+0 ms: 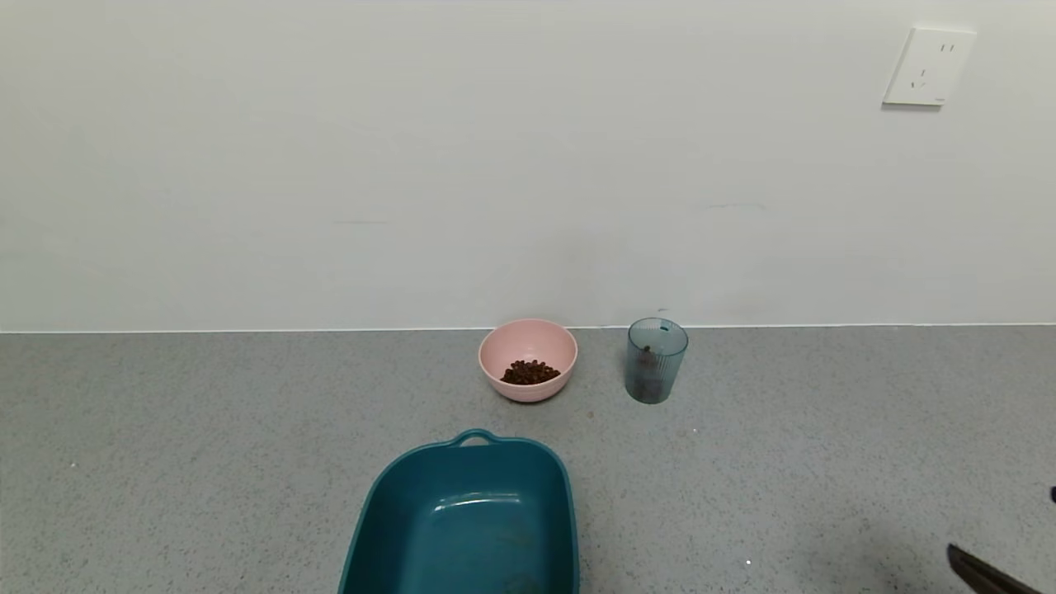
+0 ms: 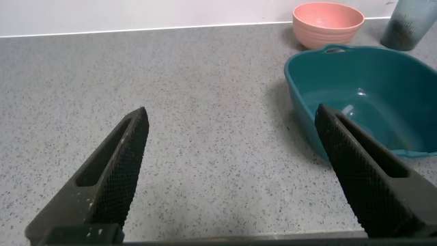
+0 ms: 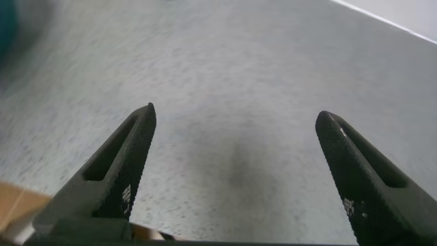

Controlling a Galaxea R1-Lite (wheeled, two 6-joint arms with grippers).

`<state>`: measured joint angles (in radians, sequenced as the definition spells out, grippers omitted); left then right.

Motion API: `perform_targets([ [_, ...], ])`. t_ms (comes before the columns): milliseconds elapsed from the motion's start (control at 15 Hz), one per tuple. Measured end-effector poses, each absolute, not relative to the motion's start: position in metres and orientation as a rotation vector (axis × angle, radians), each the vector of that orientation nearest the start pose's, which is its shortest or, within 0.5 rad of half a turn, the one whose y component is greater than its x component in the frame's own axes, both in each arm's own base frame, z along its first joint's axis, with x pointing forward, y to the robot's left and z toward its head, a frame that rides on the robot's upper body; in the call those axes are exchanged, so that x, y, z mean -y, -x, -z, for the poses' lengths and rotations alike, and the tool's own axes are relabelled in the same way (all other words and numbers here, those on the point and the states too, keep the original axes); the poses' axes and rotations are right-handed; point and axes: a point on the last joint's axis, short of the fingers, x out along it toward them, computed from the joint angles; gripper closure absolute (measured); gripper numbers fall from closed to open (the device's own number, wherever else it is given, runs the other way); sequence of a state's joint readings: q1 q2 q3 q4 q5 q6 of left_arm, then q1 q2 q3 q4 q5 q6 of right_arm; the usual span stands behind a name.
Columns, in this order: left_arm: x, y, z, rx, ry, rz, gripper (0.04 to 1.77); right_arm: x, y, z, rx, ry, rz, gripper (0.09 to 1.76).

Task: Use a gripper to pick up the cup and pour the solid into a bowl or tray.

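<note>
The ribbed blue-grey cup (image 1: 656, 360) stands upright near the wall, to the right of the pale pink bowl (image 1: 528, 359). Dark brown pellets (image 1: 530, 372) lie in the bowl; a few dark bits show inside the cup. The bowl (image 2: 327, 24) and the cup (image 2: 410, 24) also show far off in the left wrist view. My right gripper (image 3: 235, 119) is open and empty over bare counter; only its tip (image 1: 986, 573) shows at the head view's bottom right corner, far from the cup. My left gripper (image 2: 232, 119) is open and empty, beside the teal tray.
A larger teal rectangular tray (image 1: 466, 520) with a handle sits at the front centre, in front of the bowl; it also shows in the left wrist view (image 2: 369, 96). The grey speckled counter (image 1: 206, 462) ends at a white wall with a socket (image 1: 929, 67).
</note>
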<state>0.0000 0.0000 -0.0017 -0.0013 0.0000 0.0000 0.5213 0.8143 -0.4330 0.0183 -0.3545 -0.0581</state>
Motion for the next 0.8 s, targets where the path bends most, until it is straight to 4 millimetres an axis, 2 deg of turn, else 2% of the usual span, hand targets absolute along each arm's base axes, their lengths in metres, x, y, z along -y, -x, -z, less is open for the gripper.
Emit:
perform_targets([
  [200, 0.0, 0.023, -0.076, 0.003, 0.0, 0.0, 0.06, -0.01, -0.049, -0.192, -0.288, 0.162, -0.015, 0.15],
  [400, 0.0, 0.023, -0.076, 0.003, 0.0, 0.0, 0.06, 0.002, -0.027, -0.193, -0.23, 0.108, 0.118, 0.15],
  [800, 0.0, 0.023, -0.076, 0.003, 0.0, 0.0, 0.06, 0.01, 0.015, -0.188, -0.196, 0.01, 0.174, 0.15],
])
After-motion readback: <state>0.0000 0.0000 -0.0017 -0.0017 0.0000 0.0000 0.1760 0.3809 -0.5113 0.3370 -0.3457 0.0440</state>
